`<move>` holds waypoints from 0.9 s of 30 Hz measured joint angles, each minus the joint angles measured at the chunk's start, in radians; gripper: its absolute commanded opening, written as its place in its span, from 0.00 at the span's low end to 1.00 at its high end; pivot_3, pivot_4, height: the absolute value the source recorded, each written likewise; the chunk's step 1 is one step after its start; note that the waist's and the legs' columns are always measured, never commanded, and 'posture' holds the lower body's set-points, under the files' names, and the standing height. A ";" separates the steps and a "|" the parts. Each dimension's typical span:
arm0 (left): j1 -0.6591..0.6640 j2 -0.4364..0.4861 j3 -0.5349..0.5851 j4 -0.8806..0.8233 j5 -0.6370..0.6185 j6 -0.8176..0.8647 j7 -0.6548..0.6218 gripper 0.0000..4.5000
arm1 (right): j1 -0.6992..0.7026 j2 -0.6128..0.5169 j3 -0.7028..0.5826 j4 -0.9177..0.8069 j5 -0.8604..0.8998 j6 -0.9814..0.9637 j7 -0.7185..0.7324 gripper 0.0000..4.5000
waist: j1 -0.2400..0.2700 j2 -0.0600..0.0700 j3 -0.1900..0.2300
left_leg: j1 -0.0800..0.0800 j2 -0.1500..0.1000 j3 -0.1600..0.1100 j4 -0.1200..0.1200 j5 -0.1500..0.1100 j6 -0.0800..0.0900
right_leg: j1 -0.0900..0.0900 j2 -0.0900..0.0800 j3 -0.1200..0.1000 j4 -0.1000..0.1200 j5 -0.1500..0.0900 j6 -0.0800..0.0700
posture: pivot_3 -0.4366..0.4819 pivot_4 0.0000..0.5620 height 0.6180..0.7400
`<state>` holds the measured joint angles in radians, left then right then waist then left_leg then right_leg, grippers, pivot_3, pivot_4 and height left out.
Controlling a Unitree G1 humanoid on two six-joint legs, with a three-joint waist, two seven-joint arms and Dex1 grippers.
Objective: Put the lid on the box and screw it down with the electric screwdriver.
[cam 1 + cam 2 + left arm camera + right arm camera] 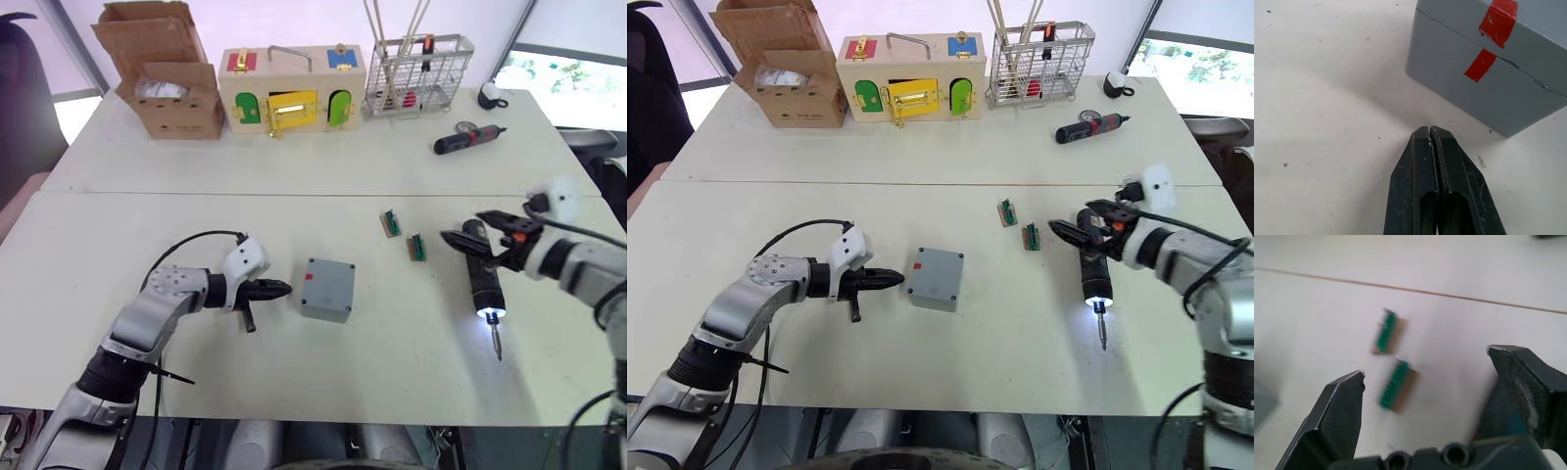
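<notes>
on the near half of the white table [196,411], your grey box [326,290] sits a little left of centre with the lid [329,277] already on top; the left wrist view shows the seam between them running across the side, with red tape on each part. the left gripper [277,289] lies just to the left of the box, tips pointing at its side, fingers pressed together and holding nothing, near it but not touching.

what matters for you is the electric screwdriver [482,278]. it lies on the table well to the right of the box, its long axis running far to near, the lit head and thin metal bit toward the near edge. the right gripper [487,232] hovers at its far end with the jaws spread wide and empty; from these views you cannot tell whether a finger touches the body. the right arm is clearly the nearer one to the tool, the left arm the nearer one to the box.

two small green parts [391,222] lie between the box and the screwdriver, so watch them on any carry to the left. a smaller black-and-red screwdriver [467,139] rests on the far right; it is not your tool. the screwing looks not yet begun.
</notes>
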<state>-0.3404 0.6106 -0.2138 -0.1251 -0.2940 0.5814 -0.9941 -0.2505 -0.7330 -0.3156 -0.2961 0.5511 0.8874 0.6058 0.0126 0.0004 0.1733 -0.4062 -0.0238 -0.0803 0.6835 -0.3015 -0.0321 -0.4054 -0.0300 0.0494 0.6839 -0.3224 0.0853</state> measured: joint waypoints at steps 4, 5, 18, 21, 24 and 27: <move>-0.025 0.049 0.021 -0.019 -0.012 0.034 -0.011 0.00 | 0.060 0.098 0.045 -0.027 -0.028 -0.066 -0.057 1.00 | -0.002 0.000 0.000 | 0.000 0.000 0.000 0.000 0.000 0.000 | -0.001 0.000 0.000 0.000 0.000 0.000 | 0.48 0.27 1.00; -0.028 0.059 0.029 -0.032 -0.017 0.042 -0.015 0.00 | 0.069 0.111 0.056 -0.027 -0.038 -0.077 -0.068 1.00 | -0.003 0.000 0.000 | 0.000 0.000 0.000 0.000 0.000 0.000 | -0.001 0.000 0.000 0.000 0.000 0.000 | 0.48 0.27 1.00; -0.141 0.136 0.075 -0.176 -0.135 0.144 -0.076 0.00 | 0.074 0.225 0.159 0.029 -0.174 -0.228 -0.176 1.00 | -0.009 0.000 0.000 | 0.000 0.000 0.000 0.000 0.000 -0.001 | -0.001 0.001 0.000 0.000 0.000 0.000 | 0.48 0.27 1.00; -0.144 0.136 0.075 -0.188 -0.153 0.158 -0.075 0.00 | 0.065 0.231 0.178 0.056 -0.195 -0.236 -0.190 0.88 | -0.012 0.000 0.000 | 0.000 0.000 0.000 0.000 0.000 -0.001 | -0.001 0.001 0.000 0.000 0.000 0.000 | 0.48 0.27 1.00; -0.156 0.097 0.086 -0.193 -0.179 0.174 -0.046 0.00 | 0.041 0.247 0.186 0.091 -0.213 -0.247 -0.206 0.67 | -0.011 0.000 0.000 | 0.000 0.000 0.000 0.000 0.000 -0.001 | -0.001 0.001 0.000 0.000 0.000 0.000 | 0.48 0.27 1.00; -0.176 0.061 0.093 -0.200 -0.203 0.183 -0.013 0.00 | 0.021 0.254 0.192 0.107 -0.223 -0.259 -0.210 0.60 | -0.013 0.000 0.000 | 0.000 0.000 0.000 0.000 0.000 -0.001 | -0.001 0.001 0.000 0.000 0.000 0.000 | 0.48 0.27 1.00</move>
<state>-0.5169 0.6718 -0.1207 -0.3249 -0.4973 0.7647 -1.0076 -0.2297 -0.4793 -0.1240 -0.1890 0.3276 0.6281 0.3957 -0.0004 0.0006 0.1734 -0.4063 -0.0237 -0.0803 0.6831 -0.3010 -0.0330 -0.4065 -0.0290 0.0494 0.6844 -0.3224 0.0853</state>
